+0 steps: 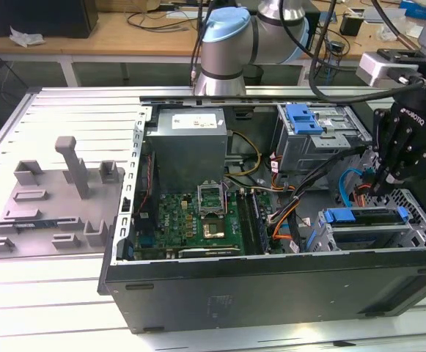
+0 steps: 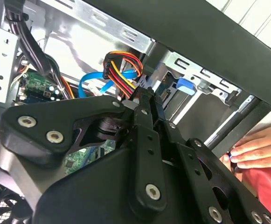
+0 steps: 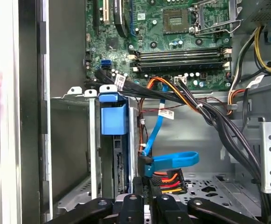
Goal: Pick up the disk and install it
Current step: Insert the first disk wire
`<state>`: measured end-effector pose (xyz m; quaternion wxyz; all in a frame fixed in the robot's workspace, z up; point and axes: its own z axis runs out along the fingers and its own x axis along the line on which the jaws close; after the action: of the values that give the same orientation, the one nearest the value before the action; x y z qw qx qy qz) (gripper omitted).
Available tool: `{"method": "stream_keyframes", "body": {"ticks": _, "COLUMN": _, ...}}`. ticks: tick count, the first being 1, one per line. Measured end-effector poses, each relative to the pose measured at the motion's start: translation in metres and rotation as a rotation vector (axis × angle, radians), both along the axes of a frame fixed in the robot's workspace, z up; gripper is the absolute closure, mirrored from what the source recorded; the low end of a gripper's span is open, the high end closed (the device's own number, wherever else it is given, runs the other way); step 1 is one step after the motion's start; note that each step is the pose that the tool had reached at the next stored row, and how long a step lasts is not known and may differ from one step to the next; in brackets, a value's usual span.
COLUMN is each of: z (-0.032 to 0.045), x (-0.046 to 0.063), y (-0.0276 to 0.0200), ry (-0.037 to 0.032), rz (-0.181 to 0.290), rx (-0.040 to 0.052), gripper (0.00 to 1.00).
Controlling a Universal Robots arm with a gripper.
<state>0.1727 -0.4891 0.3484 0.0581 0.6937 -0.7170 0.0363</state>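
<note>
One open computer case (image 1: 271,286) holds the disk (image 1: 364,218), slotted in its bay toward the exterior view's right — blue frame showing; the gripper (image 1: 380,185) hangs just beside it, fingers (image 2: 147,119) pinched narrow, nearly together; their tips meet a plug of coloured wires (image 3: 169,178).

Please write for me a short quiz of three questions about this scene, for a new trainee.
1. True or false: the computer case lies open and its motherboard shows.
2. Where is the claw? A) outside the case B) inside the case, near the disk C) touching the motherboard
3. Fill in: the disk's carrier is ___ in colour.
Key: 1 true; 2 B; 3 blue.
</note>
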Motion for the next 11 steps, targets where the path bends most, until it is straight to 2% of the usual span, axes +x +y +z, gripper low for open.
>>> {"method": "stream_keyframes", "body": {"ticks": 2, "z": 0.0003, "x": 0.000, "y": -0.0048, "ry": -0.0020, "rz": 0.002, "rx": 0.0109, "gripper": 0.83}}
{"method": "stream_keyframes", "body": {"ticks": 4, "z": 0.0004, "x": -0.001, "y": -0.0104, "ry": -0.0044, "rz": 0.005, "rx": 0.0260, "gripper": 0.83}}
{"method": "stream_keyframes", "body": {"ticks": 5, "z": 0.0006, "x": -0.001, "y": -0.0120, "ry": -0.0052, "rz": 0.006, "rx": 0.0305, "gripper": 0.83}}
{"method": "stream_keyframes", "body": {"ticks": 8, "z": 0.0006, "x": -0.001, "y": -0.0170, "ry": -0.0080, "rz": 0.007, "rx": 0.0523, "gripper": 0.83}}
{"method": "stream_keyframes", "body": {"ticks": 9, "z": 0.0008, "x": -0.001, "y": -0.0191, "ry": -0.0090, "rz": 0.007, "rx": 0.0621, "gripper": 0.83}}
{"method": "stream_keyframes", "body": {"ticks": 11, "z": 0.0011, "x": -0.002, "y": -0.0216, "ry": -0.0101, "rz": 0.008, "rx": 0.0730, "gripper": 0.83}}
